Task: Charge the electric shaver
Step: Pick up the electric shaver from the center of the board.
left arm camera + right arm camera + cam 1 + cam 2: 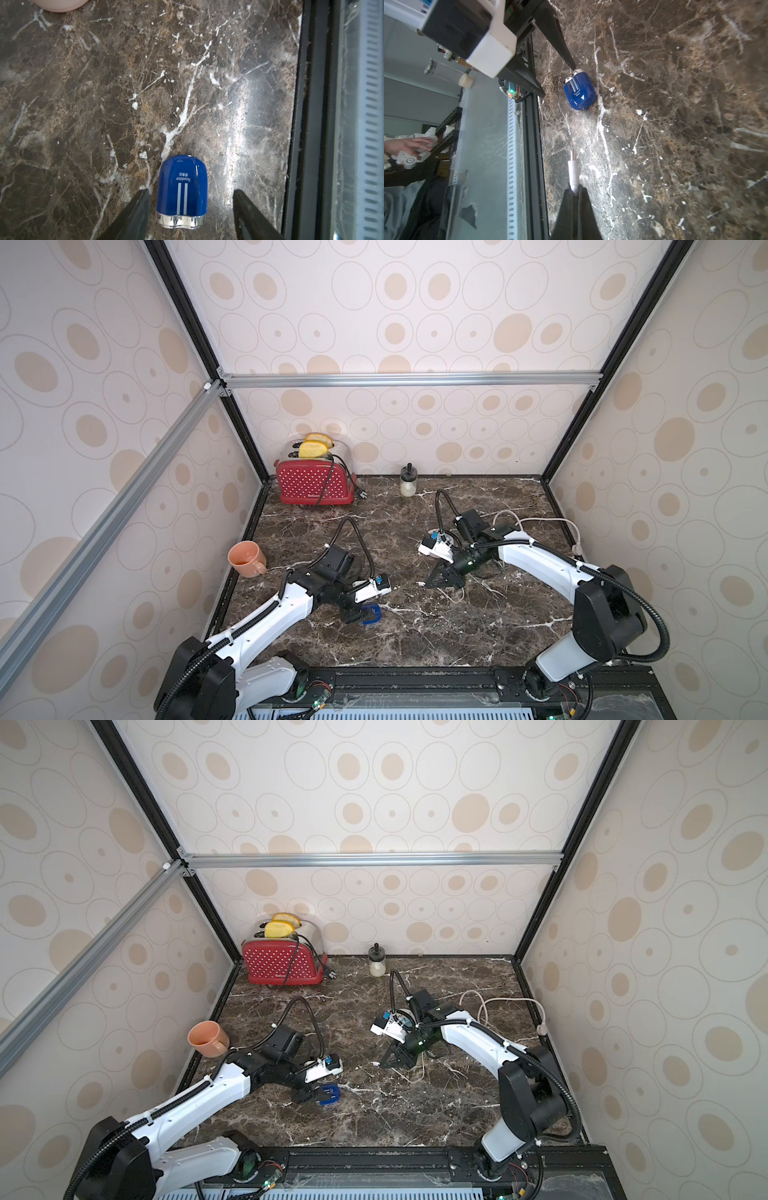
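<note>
1. A red dotted toaster [313, 487] at the back left corner holds two yellow bread slices [309, 450] in its slots.
2. A small glass jar [408, 483] farther along the back wall has a whitish layer at its bottom. An orange mug [246, 558] stands at the table's left edge.
3. The electric shaver [182, 191] lies flat on the brown marble tabletop [415, 635], ungrasped between the spread fingers of the left gripper [190, 191].
4. The right gripper [575, 188] is clenched on a white plug [573, 168].
5. Oval-patterned wallpaper [415, 323] covers the walls.
</note>
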`<action>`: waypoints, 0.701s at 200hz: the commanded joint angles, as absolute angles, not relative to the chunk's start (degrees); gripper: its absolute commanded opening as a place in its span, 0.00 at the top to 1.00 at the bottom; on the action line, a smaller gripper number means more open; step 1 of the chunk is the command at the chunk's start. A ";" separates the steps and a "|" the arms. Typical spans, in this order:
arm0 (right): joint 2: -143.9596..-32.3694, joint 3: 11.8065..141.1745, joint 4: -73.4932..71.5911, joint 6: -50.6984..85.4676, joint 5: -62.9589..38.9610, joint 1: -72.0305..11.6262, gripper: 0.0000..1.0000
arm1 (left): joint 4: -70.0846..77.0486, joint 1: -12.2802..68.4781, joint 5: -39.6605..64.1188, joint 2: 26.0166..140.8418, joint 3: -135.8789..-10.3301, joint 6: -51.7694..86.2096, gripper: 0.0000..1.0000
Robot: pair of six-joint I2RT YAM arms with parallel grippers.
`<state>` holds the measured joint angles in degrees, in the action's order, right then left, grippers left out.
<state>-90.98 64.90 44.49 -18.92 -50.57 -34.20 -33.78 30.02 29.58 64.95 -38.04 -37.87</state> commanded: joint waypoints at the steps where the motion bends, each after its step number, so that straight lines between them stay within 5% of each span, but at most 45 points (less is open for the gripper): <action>1: -91.25 65.95 47.38 -18.82 -53.81 -33.99 1.00 | -31.51 30.45 26.30 64.33 -37.09 -41.11 0.35; 78: -91.10 64.62 43.32 -14.59 -54.24 -33.55 1.00 | -28.92 30.67 26.79 69.00 -37.03 -43.56 0.36; 140: -78.99 53.76 27.73 -16.06 -45.46 -33.70 1.00 | -33.43 30.67 29.18 71.27 -38.62 -44.70 0.36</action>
